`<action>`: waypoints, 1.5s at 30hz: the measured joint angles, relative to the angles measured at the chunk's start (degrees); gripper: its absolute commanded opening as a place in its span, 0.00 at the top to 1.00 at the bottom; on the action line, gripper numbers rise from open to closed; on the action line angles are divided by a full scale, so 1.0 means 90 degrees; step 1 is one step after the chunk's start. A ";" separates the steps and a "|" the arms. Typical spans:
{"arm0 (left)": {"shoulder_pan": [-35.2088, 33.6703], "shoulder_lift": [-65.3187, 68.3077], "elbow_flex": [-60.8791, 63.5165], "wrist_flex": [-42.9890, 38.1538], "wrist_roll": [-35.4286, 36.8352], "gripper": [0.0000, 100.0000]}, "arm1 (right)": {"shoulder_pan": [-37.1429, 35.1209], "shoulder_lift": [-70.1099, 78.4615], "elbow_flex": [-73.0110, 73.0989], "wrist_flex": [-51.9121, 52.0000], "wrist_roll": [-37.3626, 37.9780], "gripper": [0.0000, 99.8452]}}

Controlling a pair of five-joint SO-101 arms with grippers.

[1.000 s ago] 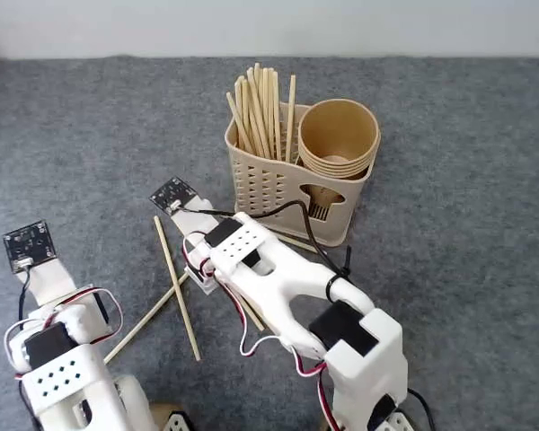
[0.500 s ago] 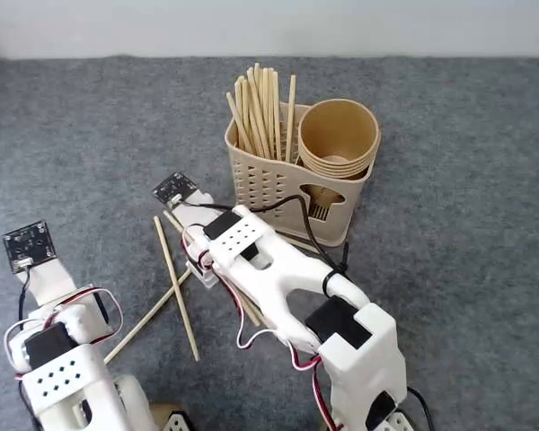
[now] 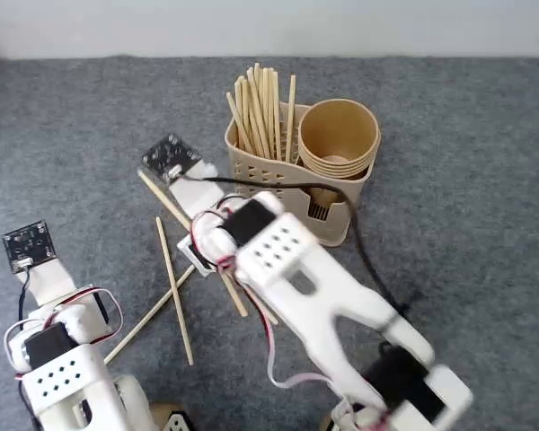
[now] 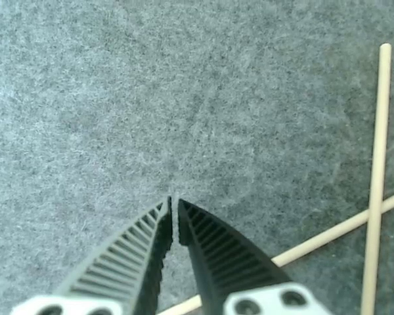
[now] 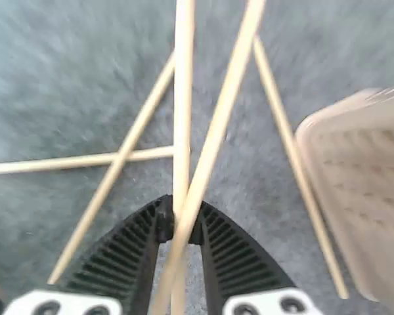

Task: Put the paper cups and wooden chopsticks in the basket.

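Observation:
A beige slotted basket [image 3: 278, 184] stands at the back of the grey carpet, with stacked paper cups [image 3: 339, 135] in one side and several wooden chopsticks [image 3: 262, 103] upright in the other. My right gripper [image 5: 180, 220] is shut on two chopsticks [image 5: 182, 98] that cross at its jaws; in the high view a held chopstick [image 3: 166, 202] slants out left of the basket. Two more chopsticks [image 3: 173, 287] lie crossed on the carpet in front. My left gripper [image 4: 173, 205] is shut on nothing, just above bare carpet, with a loose chopstick [image 4: 375, 177] to its side.
The right arm's white body [image 3: 314, 287] stretches from the front edge up to the basket's front. The left arm [image 3: 58, 359] sits at the front left. Another chopstick [image 5: 295, 170] lies close along the basket wall [image 5: 361, 164]. Open carpet lies to the right and far left.
The right arm has swung up and away from the front edge, lifting its chopsticks off the carpet toward the basket's left side. The left arm has not moved.

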 measured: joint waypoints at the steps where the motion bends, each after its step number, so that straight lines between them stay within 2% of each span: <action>1: 0.0000 0.0000 0.0000 0.0000 0.0000 0.99 | 0.0000 -0.0313 0.0000 0.0049 0.0000 0.99; 8: 0.0000 0.0000 0.0000 0.0000 0.0000 0.99 | 0.0000 -0.2002 0.0000 0.0059 0.0156 0.99; 14: 0.0000 0.0000 0.0000 0.0000 0.0000 0.99 | 0.0234 -0.2237 0.0010 -0.0557 0.0225 0.99; 29: 0.0000 0.0000 0.0000 0.0000 0.0000 0.99 | 0.1250 -0.2237 0.1905 -0.4982 0.0606 0.99; 45: 0.0000 0.0000 0.0000 0.0000 0.0000 0.99 | 0.1573 -0.2237 0.1905 -0.7570 0.0606 0.99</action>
